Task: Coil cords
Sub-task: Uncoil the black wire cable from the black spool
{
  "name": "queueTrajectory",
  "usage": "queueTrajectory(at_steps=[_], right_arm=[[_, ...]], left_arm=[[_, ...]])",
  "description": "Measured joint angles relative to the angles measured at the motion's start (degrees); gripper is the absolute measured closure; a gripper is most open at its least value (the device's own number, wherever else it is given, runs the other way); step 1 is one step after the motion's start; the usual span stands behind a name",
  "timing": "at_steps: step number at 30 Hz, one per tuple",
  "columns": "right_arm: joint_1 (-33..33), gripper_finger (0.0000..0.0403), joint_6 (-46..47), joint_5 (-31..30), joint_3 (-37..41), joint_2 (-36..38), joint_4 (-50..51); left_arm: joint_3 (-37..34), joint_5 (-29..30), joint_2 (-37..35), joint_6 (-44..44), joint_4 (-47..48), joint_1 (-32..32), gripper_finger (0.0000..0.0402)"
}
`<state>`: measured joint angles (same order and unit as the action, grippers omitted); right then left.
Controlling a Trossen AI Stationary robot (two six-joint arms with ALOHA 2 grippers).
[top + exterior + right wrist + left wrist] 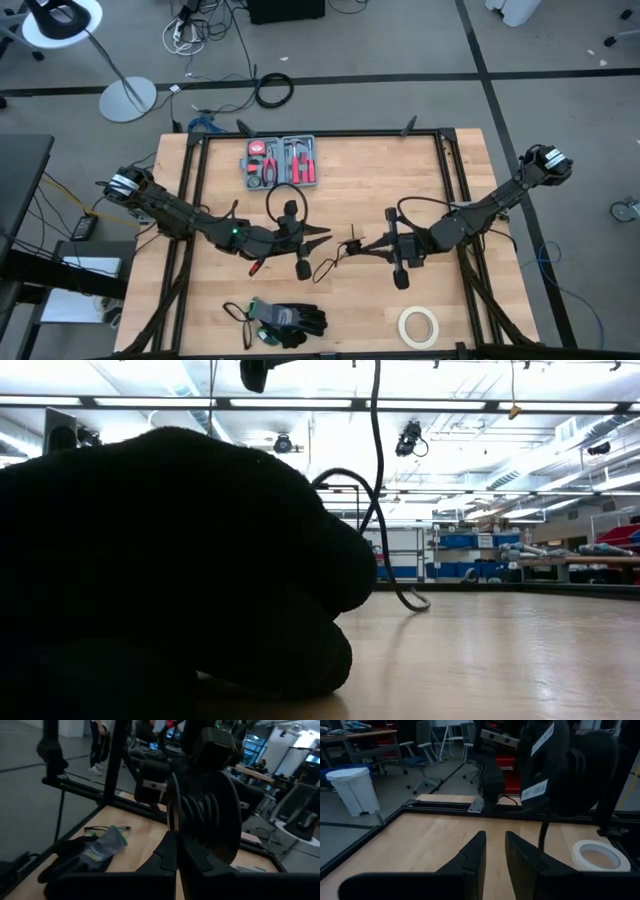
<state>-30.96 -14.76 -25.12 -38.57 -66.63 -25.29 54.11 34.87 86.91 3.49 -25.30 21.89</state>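
One thin black cord (335,262), one pair of gloves (290,320), one tape roll (419,325), one tool case (280,162), two robot arms.

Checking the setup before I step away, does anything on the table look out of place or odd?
Mostly tidy. The odd thing is the thin black cord: part of it is wound in a tight bundle at the right gripper's fingertips, but a loose loop hangs from it. The gloves sit at the near edge, blocking much of the low view.

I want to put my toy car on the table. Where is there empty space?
The far right corner, right of the tool case, is bare wood. So is the near edge between the gloves and the tape roll. The middle is crowded: both grippers and the cord.
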Motion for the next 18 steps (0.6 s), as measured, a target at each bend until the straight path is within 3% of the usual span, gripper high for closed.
queueTrajectory(at_steps=[18], right_arm=[[5.17,0.0403,4.16,5.92,0.02,-7.97,-10.0]], left_arm=[[0.02,-1.19,0.5,-0.4,-1.92,-0.02,0.0328]])
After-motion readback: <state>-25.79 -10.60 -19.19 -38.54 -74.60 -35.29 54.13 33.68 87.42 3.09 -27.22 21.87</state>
